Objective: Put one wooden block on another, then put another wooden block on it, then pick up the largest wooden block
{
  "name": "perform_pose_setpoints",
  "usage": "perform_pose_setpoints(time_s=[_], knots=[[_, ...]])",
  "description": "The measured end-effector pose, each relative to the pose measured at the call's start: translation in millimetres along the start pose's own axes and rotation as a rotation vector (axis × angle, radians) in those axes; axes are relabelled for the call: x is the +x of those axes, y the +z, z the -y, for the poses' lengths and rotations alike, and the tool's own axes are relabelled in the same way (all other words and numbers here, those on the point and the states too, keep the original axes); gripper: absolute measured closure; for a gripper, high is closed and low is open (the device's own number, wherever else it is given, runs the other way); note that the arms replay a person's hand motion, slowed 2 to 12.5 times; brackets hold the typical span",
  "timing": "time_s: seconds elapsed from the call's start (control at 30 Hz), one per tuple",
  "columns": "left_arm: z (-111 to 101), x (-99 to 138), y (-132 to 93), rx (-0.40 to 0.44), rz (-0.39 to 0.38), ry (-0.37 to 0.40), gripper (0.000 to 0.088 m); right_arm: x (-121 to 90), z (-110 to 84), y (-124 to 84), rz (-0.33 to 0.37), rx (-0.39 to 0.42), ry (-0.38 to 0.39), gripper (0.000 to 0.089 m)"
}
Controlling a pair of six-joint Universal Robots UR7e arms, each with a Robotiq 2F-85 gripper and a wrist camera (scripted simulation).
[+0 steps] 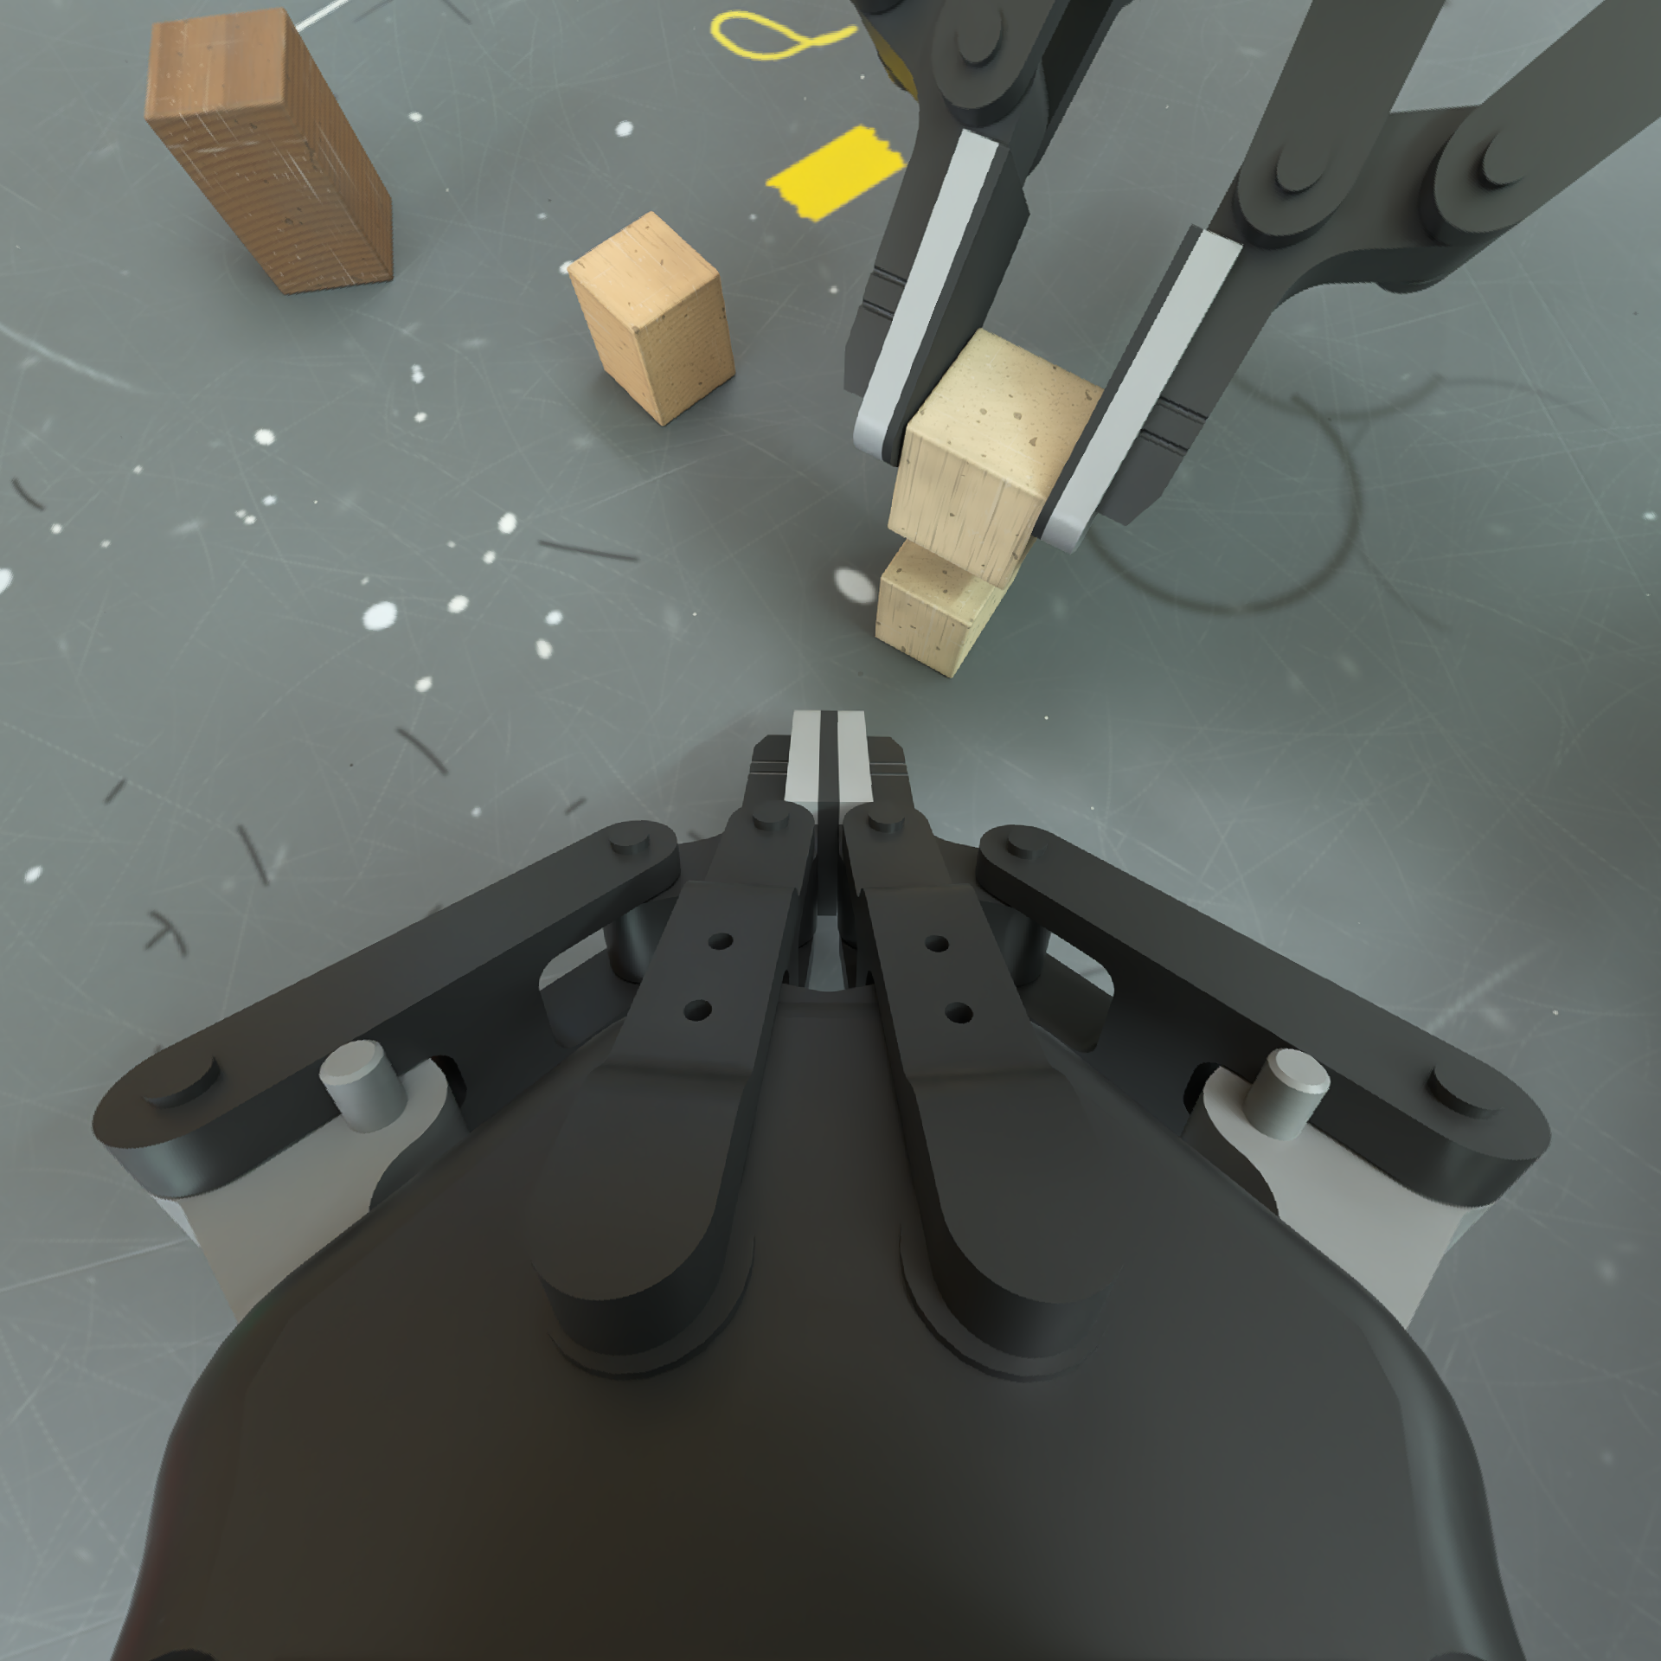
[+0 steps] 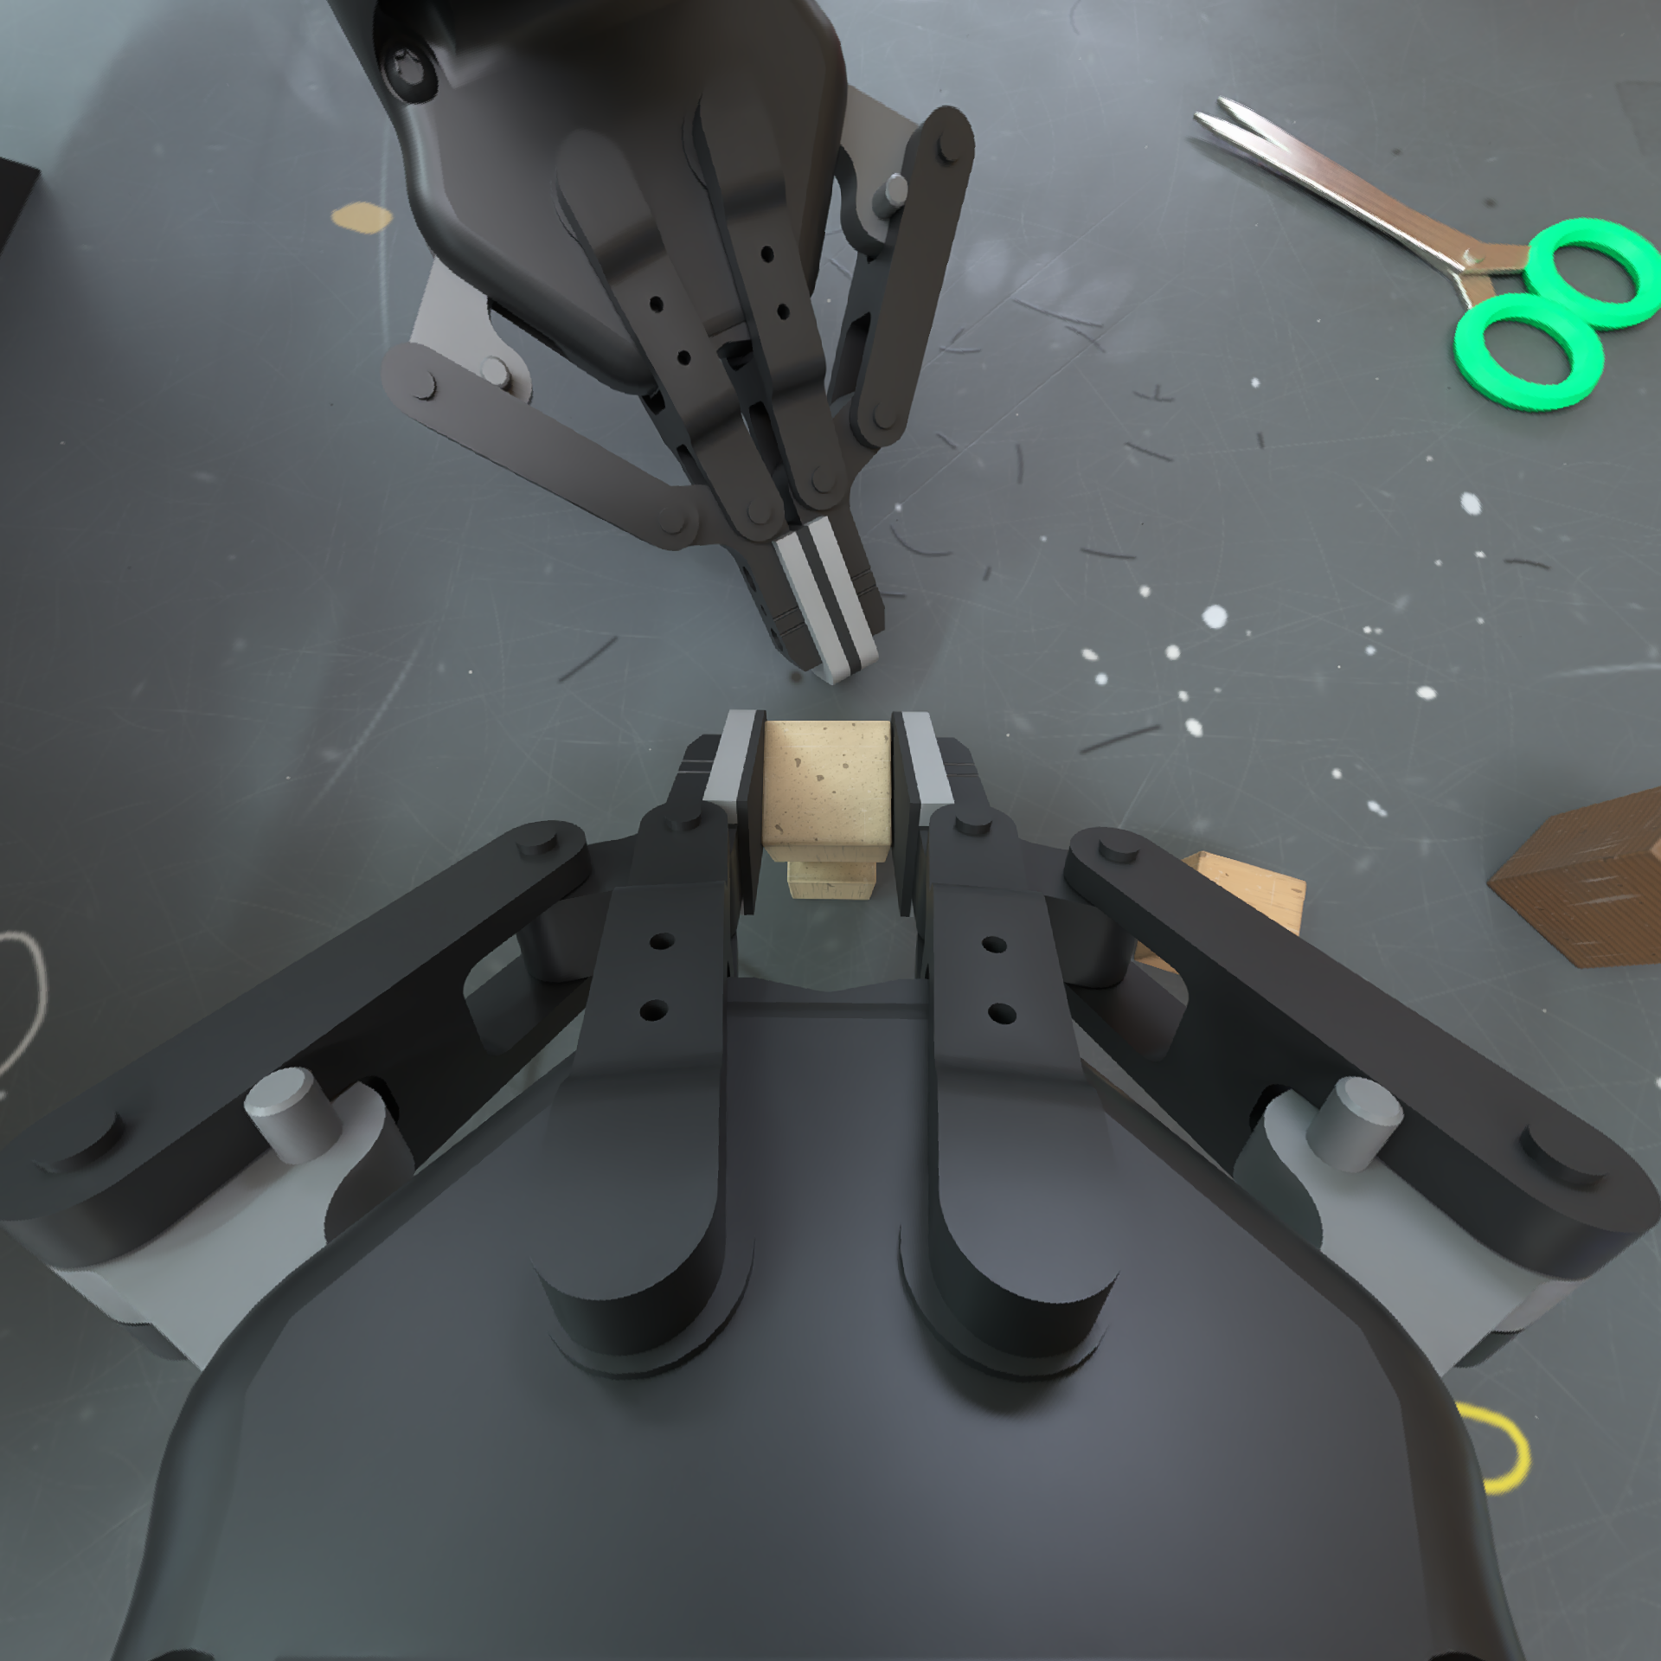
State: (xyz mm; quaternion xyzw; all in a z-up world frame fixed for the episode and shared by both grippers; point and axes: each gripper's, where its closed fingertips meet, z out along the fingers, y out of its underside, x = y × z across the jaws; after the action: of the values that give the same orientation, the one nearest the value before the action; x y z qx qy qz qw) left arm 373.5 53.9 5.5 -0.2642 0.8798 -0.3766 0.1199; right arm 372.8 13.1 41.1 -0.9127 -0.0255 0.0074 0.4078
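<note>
Pale wooden cube [image 1: 989, 449], light and rigid, is pinched on opposite flat sides by right hand [image 1: 975, 490]; left hand [image 1: 827, 755] is pressed together.

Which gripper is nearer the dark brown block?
Left, though neither is close. The shut left gripper hangs empty over the table, with the dark brown block off to its far left. The right gripper, shut on a pale cube, is farther still.

You see held block [image 1: 989, 449] between right pincer [image 1: 975, 490] fingers, directly above smaller block [image 1: 930, 611] on table [image 1: 359, 719]. Left pincer [image 1: 828, 732] just beside stack. Middle block [image 1: 656, 315], tall block [image 1: 270, 148] stand well apart. Scissors [image 2: 1474, 261] beyond.
</note>
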Motion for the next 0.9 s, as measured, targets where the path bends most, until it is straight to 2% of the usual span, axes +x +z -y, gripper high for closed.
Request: perform_pose_setpoints(time_s=[0.9], knots=[[0.2, -0.2, 0.1, 0.0, 0.004, 0.005, 0.0882, 0.7, -3.5, 4.1, -0.01, -0.019, -0.009, 0.0651]])
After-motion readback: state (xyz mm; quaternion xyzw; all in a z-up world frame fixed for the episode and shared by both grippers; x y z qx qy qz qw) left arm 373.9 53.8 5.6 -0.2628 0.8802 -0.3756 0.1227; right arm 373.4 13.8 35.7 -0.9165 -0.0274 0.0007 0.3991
